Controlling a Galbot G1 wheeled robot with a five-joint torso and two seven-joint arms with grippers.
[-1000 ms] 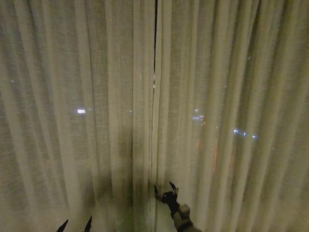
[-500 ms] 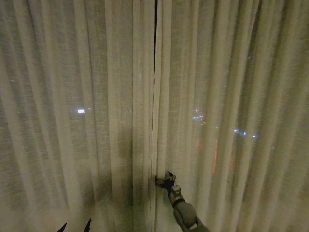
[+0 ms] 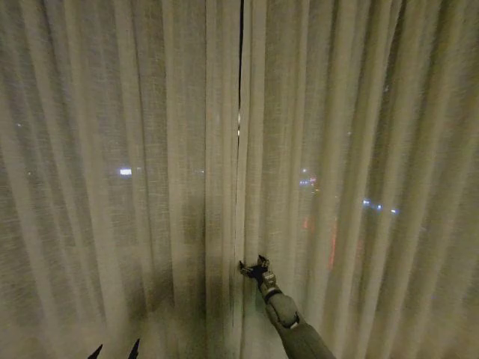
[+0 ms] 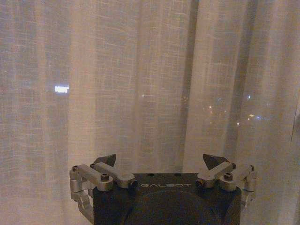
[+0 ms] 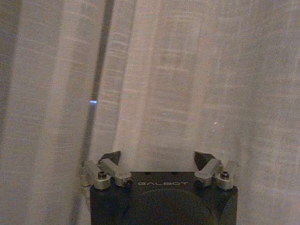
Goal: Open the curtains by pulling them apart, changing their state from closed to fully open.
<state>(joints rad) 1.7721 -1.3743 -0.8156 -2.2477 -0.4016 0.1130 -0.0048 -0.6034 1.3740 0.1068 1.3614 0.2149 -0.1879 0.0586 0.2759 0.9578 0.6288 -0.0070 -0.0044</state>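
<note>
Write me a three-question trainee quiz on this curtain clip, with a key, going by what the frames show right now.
1. True or false: the curtains have been pulled fully apart.
2. Which gripper reaches up to the seam where the two panels meet? A) left B) right C) both
3. Fill in: the left gripper sits low, in front of the ____ panel.

Key: 1. False; only a narrow dark gap shows between them. 2. B; the right gripper is open at the seam. 3. Left; it is open too.
</note>
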